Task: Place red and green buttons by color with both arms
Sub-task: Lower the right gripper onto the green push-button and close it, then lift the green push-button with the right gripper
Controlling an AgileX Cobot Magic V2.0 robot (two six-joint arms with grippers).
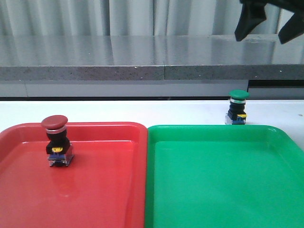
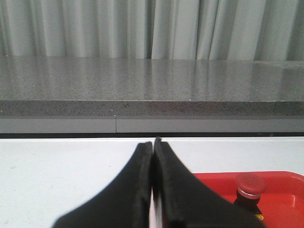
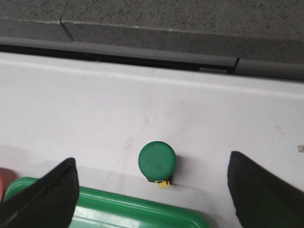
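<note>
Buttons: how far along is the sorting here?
Half done. The red button stands in the red tray, and the left gripper is shut and empty. The green button sits on the table beyond the green tray; the right gripper hangs open above it.

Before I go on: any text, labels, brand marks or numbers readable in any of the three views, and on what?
None can be read in any view.
red button: no marking shows on cap, body or yellow tab.
green button: cap plain; the yellow tab is too small to show any print.
red tray and green tray: plain, no print.
right gripper and left gripper: matte black, no label visible.
</note>
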